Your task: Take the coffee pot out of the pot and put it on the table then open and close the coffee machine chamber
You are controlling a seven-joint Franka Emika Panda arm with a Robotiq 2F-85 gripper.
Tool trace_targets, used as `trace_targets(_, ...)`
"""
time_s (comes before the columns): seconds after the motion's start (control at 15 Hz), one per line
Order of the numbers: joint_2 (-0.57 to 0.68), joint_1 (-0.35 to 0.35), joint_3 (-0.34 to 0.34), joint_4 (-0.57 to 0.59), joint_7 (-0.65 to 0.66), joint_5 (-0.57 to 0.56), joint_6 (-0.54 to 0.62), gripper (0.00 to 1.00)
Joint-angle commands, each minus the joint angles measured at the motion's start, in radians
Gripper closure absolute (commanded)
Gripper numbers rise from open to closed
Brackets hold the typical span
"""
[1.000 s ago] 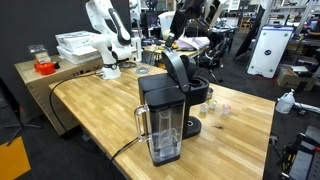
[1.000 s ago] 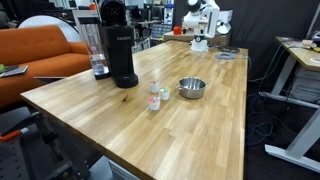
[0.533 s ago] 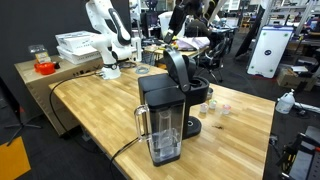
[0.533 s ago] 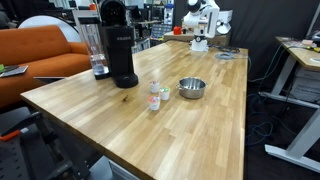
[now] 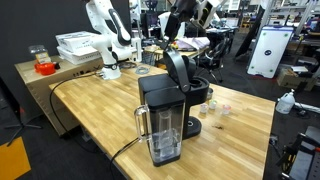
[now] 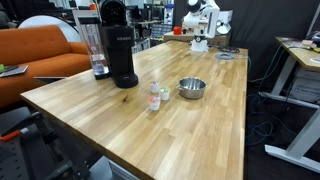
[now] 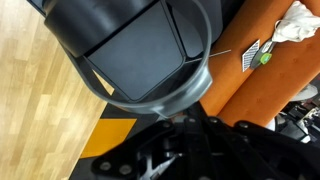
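The black coffee machine point(image 5: 165, 105) stands on the light-wood table point(image 5: 100, 115), its clear water tank point(image 5: 163, 135) toward the camera; it also shows in an exterior view point(image 6: 118, 50). Its rounded black chamber lid point(image 7: 135, 45) fills the wrist view from close above and is raised open. My gripper point(image 7: 190, 150) is only a dark mass at the bottom edge there, just off the lid's grey rim point(image 7: 190, 92); its fingers cannot be made out. A metal pot point(image 6: 192, 89) and small cups point(image 6: 157, 97) stand on the table beside the machine.
A white arm point(image 5: 105, 35) stands folded at the far end of the table, also in an exterior view point(image 6: 203, 20). An orange couch point(image 6: 40, 50) is behind the machine. A brown cabinet with white boxes point(image 5: 75, 45) stands beside the table. A black cord point(image 5: 125, 148) trails off the machine.
Nothing on the table has moved. Only my own arm above the machine shifts slightly.
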Motion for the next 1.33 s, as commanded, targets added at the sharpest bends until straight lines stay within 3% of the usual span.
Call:
trace_targets(0.0,0.05,-0.004,0.015,0.069,0.007,-0.042,-0.046,1.0)
trace_targets(0.8,0.056,-0.005,0.038,0.107,0.063,-0.138,-0.043,1.0)
trace_targets(1.27,0.03,-0.011,0.049,0.081,0.069,-0.135,-0.093,1.0)
